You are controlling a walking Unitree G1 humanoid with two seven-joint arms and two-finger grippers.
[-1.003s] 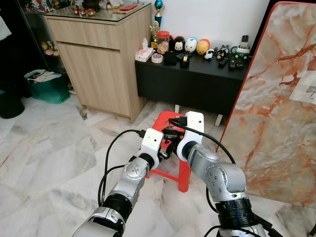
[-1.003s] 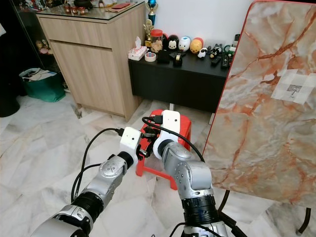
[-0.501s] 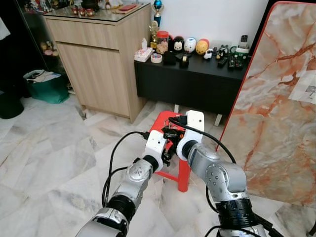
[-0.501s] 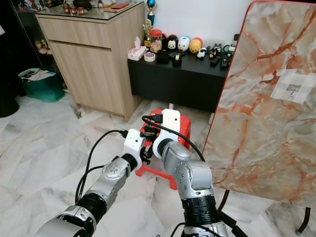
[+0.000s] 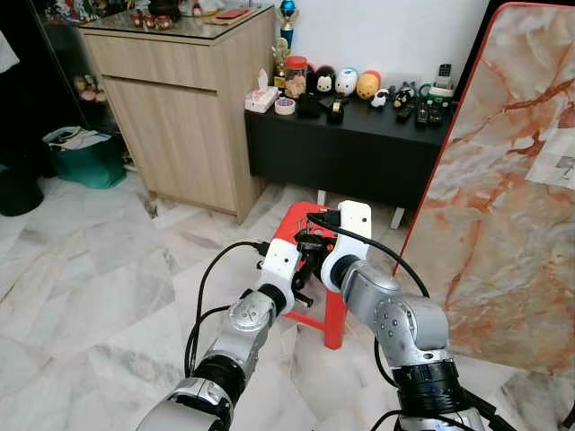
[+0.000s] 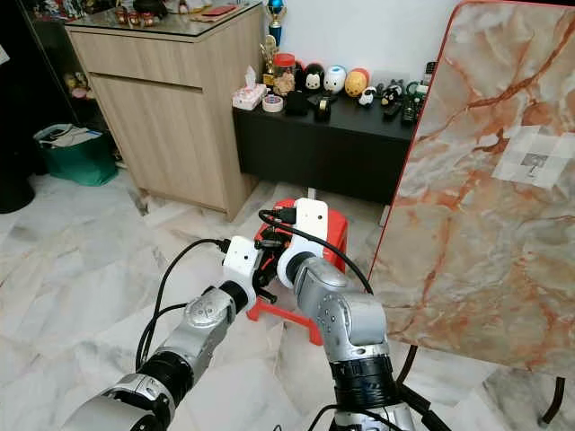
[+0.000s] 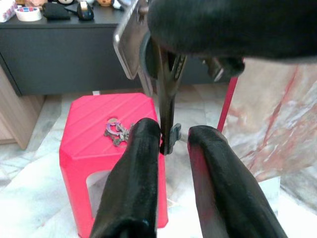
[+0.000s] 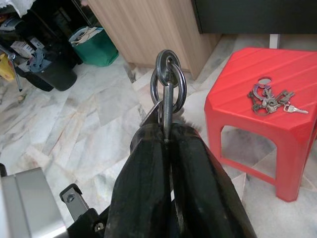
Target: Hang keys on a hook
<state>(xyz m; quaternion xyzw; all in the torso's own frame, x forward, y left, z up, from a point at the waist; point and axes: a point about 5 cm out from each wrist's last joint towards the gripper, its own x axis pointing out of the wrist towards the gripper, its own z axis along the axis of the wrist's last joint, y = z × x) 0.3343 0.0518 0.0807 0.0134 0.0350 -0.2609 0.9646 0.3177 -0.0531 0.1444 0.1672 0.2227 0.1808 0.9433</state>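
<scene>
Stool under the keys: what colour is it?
The stool is plain red, with diagonal ribs; right wrist view shows it best.

My right pincer (image 8: 168,141) clamped tight on a metal clip with key rings (image 8: 168,79) sticking up past my fingertips. Second bunch of keys (image 8: 270,99) lies on the red stool (image 8: 257,129), well apart. Green bag (image 8: 96,42) by wooden cabinet (image 8: 158,25). Grey block (image 8: 29,203) nearby, probably my other arm.
</scene>
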